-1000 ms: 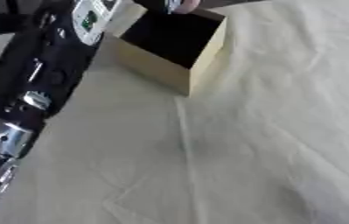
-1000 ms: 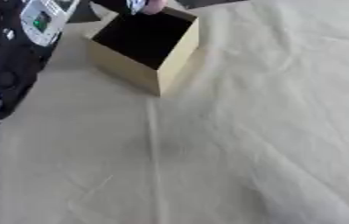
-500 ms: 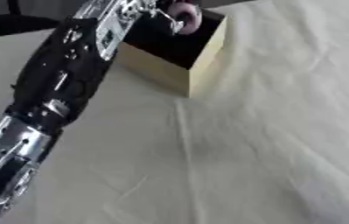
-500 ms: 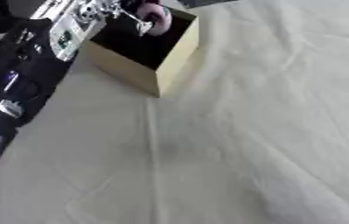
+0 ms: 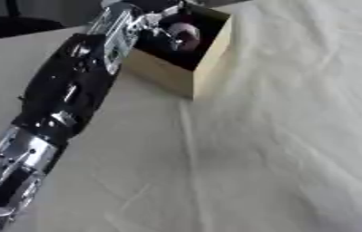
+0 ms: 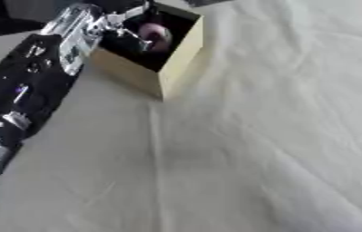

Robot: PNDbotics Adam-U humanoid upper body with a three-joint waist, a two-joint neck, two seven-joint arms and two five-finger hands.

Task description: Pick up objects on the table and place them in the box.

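An open tan cardboard box (image 5: 170,74) with a dark inside stands at the far end of the cloth-covered table. My left arm reaches up from the lower left, and my left hand (image 6: 125,31) is down inside the box. Its fingers curl round a small round pink object (image 5: 186,32), which sits within the box walls. The palm is partly hidden by the box's near wall and by my wrist. My right hand shows in neither view.
A creased white cloth (image 5: 279,149) covers the table, with open room to the right of and in front of the box. Dark shapes (image 5: 13,22) lie beyond the table's far left edge.
My left arm has lowered, and the hand has gone from above the box's far rim down into the box, with the pink object in it.
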